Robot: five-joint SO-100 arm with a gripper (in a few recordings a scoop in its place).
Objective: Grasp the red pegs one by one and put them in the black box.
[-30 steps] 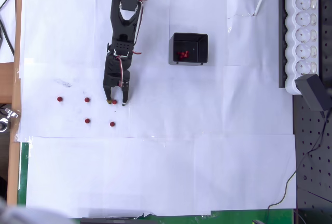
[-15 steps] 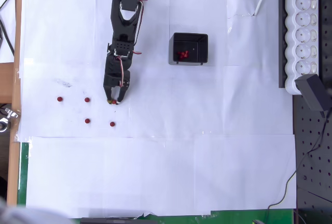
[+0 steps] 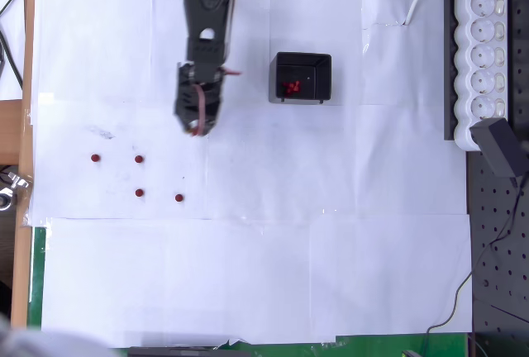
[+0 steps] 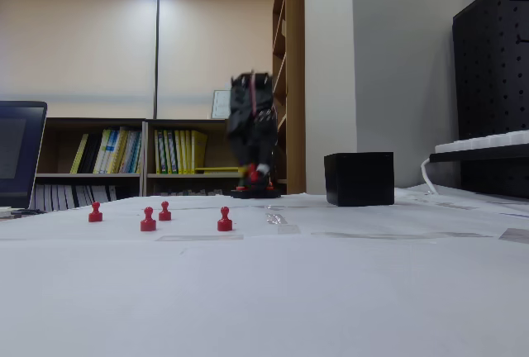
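Red peg [image 4: 252, 173] pinched in gripper [image 3: 196, 130] lifted above paper, four red pegs [image 3: 138, 159] loose lower-left, black box [image 3: 302, 77] right of gripper.

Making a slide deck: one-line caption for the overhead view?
Gripper carries a red peg above four loose pegs, black box alongside.

In the upper left of the overhead view, the arm [image 3: 202, 51] is black plastic, built of blocky segments, with orange parts at its base and thin red and white wires running along it.
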